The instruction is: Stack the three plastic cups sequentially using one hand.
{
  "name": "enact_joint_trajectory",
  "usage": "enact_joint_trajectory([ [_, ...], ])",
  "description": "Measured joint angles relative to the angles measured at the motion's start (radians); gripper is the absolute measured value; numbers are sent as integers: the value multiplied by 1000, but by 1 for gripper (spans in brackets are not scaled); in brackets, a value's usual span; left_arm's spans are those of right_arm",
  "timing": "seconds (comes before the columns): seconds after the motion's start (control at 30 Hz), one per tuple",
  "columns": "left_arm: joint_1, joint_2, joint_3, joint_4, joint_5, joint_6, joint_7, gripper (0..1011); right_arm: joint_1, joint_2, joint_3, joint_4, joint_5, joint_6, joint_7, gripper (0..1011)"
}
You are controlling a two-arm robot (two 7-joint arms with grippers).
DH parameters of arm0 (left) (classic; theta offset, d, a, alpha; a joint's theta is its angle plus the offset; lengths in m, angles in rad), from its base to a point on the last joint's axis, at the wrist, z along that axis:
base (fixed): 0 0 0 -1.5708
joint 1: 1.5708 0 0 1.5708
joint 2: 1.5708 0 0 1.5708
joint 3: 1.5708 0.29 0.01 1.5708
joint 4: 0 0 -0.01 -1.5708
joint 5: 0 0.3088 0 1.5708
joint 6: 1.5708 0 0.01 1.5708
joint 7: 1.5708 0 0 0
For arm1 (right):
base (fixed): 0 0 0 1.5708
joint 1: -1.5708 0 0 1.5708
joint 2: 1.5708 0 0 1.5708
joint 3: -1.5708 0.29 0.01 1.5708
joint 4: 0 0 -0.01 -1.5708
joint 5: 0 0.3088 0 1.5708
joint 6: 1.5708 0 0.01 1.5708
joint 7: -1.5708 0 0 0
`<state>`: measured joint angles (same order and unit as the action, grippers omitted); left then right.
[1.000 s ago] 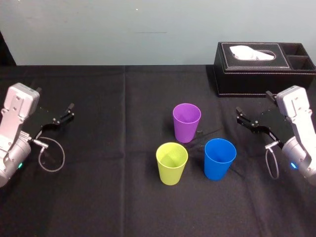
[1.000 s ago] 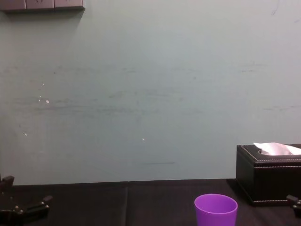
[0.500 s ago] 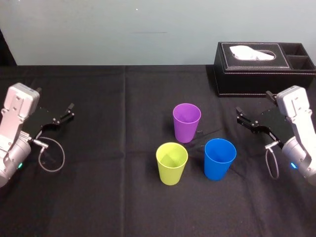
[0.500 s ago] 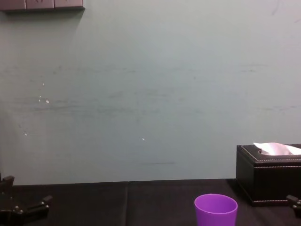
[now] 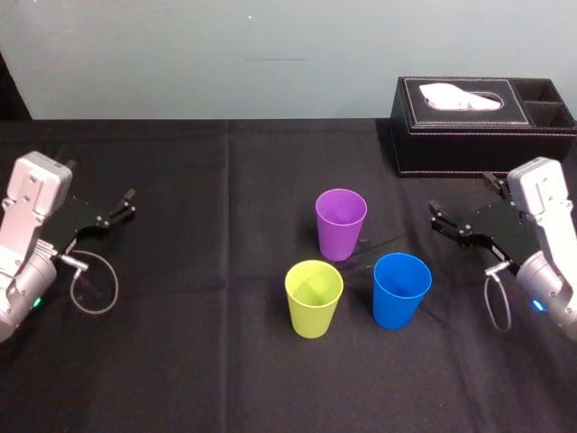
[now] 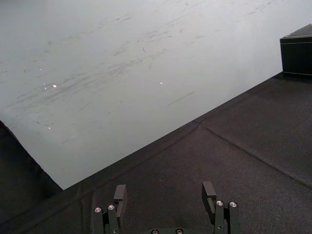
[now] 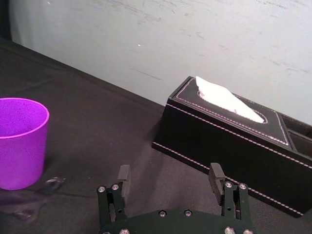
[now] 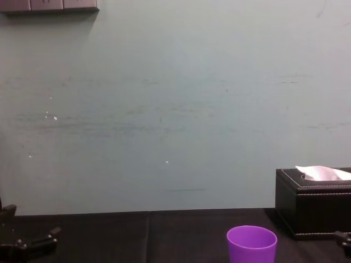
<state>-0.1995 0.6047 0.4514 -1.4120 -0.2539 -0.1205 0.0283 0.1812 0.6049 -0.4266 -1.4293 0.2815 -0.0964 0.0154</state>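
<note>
Three plastic cups stand upright and apart at the table's middle: a purple cup [image 5: 341, 223] farthest back, a yellow-green cup [image 5: 314, 298] in front of it to the left, and a blue cup [image 5: 401, 290] in front to the right. My right gripper [image 5: 460, 192] hovers open and empty to the right of the blue cup, clear of it. In the right wrist view the right gripper [image 7: 170, 172] points past the purple cup [image 7: 19, 141]. My left gripper [image 5: 99, 182] is parked at the far left, and the left wrist view shows this gripper [image 6: 164, 191] open and empty.
A black tissue box [image 5: 482, 126] stands at the back right, just behind my right arm. A loose cable loop [image 5: 95, 284] hangs by the left arm. Black cloth [image 5: 207, 361] covers the table, with a pale wall behind.
My right gripper has shifted slightly, staying open. The cups and the left arm have not moved.
</note>
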Motion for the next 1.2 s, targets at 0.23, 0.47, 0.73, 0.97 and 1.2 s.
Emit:
enact_joint_trajectory([
  [0.23,0,0,0,0,0,0,0,1011,-58,32,51,-62,59,10,55,1003],
  [0.47,0,0,0,0,0,0,0,1011,-137,85,111,-145,126,17,122,1003],
  [0.73,0,0,0,0,0,0,0,1011,-233,152,179,-231,202,13,216,1003],
  [0.97,0,0,0,0,0,0,0,1011,-321,207,231,-289,267,-24,332,1003],
  [1.2,0,0,0,0,0,0,0,1011,-369,232,247,-308,288,-45,421,1003],
])
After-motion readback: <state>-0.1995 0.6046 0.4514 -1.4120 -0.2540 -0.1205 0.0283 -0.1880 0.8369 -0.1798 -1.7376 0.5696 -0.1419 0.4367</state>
